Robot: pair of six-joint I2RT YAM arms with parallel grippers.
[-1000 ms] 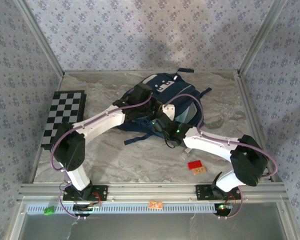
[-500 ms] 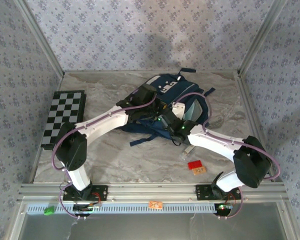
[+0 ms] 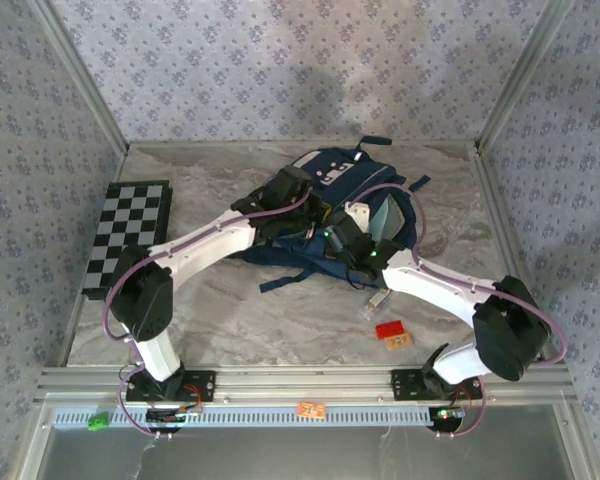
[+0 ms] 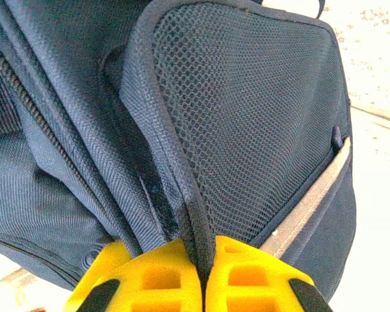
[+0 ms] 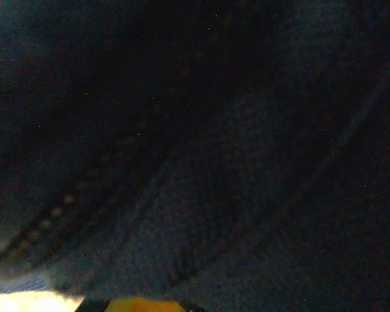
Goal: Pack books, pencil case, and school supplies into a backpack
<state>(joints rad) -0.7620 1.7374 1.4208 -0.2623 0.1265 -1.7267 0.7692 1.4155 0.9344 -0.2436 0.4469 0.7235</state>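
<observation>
Pinched tightly between the closed yellow fingers of the left gripper is the bound edge of a mesh panel on the backpack. The right gripper is closed as well and pressed into dark fabric; what it holds cannot be told. The backpack is laid mid-table, with the school supplies near its front edge.

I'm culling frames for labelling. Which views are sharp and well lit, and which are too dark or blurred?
Top external: evenly lit, sharp, backpack clear. Left wrist: bright and crisp, mesh weave sharp beside the left gripper, table behind washed out. Right wrist: nearly black and blurred, dark fabric pressed close to the lens.
</observation>
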